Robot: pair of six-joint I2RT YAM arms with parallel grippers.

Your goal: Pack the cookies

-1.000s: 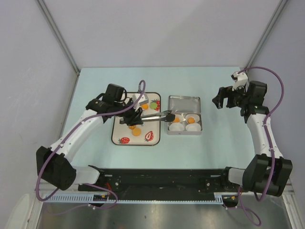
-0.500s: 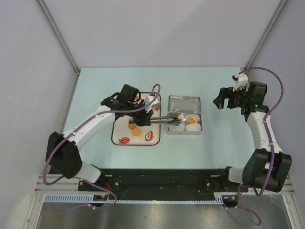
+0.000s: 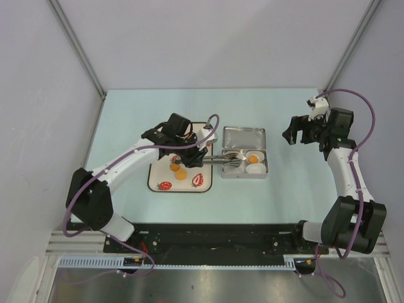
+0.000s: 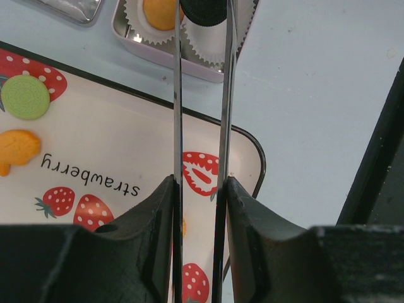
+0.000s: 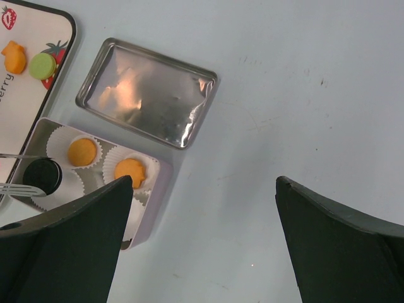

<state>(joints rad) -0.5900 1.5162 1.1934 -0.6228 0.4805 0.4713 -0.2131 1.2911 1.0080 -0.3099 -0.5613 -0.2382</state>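
My left gripper is shut on a pair of metal tongs, whose two blades run out between my fingers. The tongs' tips pinch a black cookie above a white paper cup in the open tin. Two orange cookies lie in other cups of that tin. Two more orange cookies rest on the strawberry-print tray. My right gripper hangs open and empty over the table, to the right of the tin.
The tin's lid lies flat just behind the tin. A green round piece and an orange fish-shaped piece sit on the tray's far part. Grey walls stand around the table.
My left arm has swung right, carrying the tongs and the black cookie from the tray's edge to over the tin. The right arm has stayed still.
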